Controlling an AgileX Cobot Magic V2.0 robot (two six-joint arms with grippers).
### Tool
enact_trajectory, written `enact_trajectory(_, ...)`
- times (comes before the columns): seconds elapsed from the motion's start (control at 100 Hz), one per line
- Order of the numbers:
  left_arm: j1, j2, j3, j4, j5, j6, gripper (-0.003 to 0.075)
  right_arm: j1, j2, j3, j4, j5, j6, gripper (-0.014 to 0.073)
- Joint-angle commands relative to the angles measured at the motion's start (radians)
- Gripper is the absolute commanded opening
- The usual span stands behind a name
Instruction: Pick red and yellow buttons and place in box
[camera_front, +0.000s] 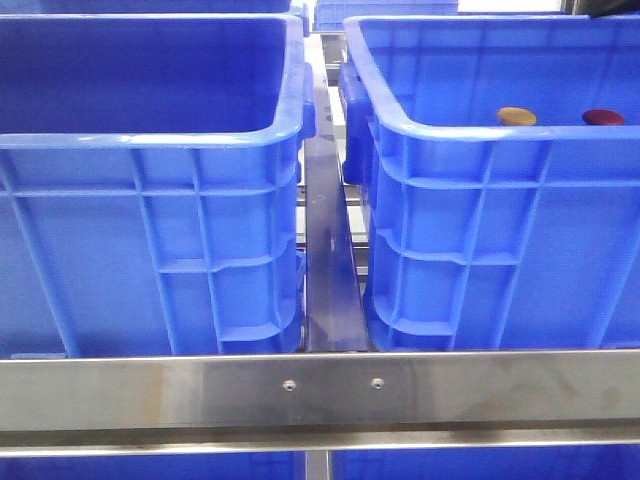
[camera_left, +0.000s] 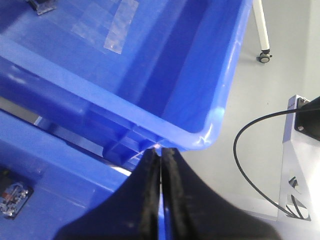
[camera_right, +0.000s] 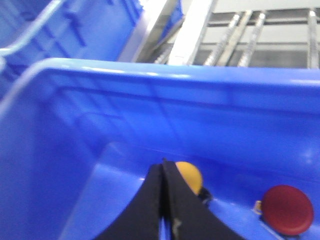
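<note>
Blue plastic is filling pretty much every view. From the front, two big blue crates are sitting side by side behind a steel rail (camera_front: 320, 395) — the left crate (camera_front: 150, 140) and the right crate (camera_front: 480, 150) — with a dark metal strip (camera_front: 330, 280) running down the gap between them. Only a dark bit of the right claw is showing up in that view, at the top right corner.

Both buttons are sitting inside the right crate. From the front they're peeking just over its near rim: the yellow button (camera_front: 516, 116) and the red button (camera_front: 603, 117), near each other but apart.

The right claw (camera_right: 163, 167) is hanging inside that crate, fingers pressed together with nothing between them. The yellow button (camera_right: 191, 176) is lying just past the fingertips, partly hidden behind them — the shot is blurry, so I can't tell if they're touching it or just hovering close. The red button (camera_right: 287, 210) is lying off to one side on the crate floor, clear of the claw.

The left claw (camera_left: 161, 152) is also pressed together and holding nothing, its tips sitting right by the rounded corner of a blue crate's rim (camera_left: 200, 137). A black cable (camera_left: 245, 165) is looping over the grey floor (camera_left: 255, 100) beyond that corner, and some clear tape (camera_left: 117, 30) is sticking to the crate's inside.
</note>
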Motion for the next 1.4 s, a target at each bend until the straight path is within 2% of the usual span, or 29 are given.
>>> enact_trajectory(0.0,-0.008,-0.058,0.001,-0.055,-0.042,0.004,-0.0020,0.002,-0.088,-0.001,0.035,0.037,-0.002,-0.0061)
enact_trajectory(0.09,-0.008,-0.088,0.044,-0.055,-0.088,0.004,-0.0020,0.002,-0.137,0.031,0.035,0.028,-0.002,-0.0061)
enact_trajectory(0.44,-0.008,-0.294,0.290,-0.053,-0.403,0.004,-0.0020,0.002,-0.347,0.202,0.072,-0.056,-0.002,-0.0061)
enact_trajectory(0.9,-0.008,-0.566,0.540,-0.045,-0.565,0.004,-0.0020,0.002,-0.625,0.385,0.132,-0.094,-0.002,-0.0061)
enact_trajectory(1.39,-0.008,-0.985,0.848,-0.045,-0.657,0.004,-0.0020,0.002,-1.066,0.628,0.132,-0.142,-0.009,-0.0061)
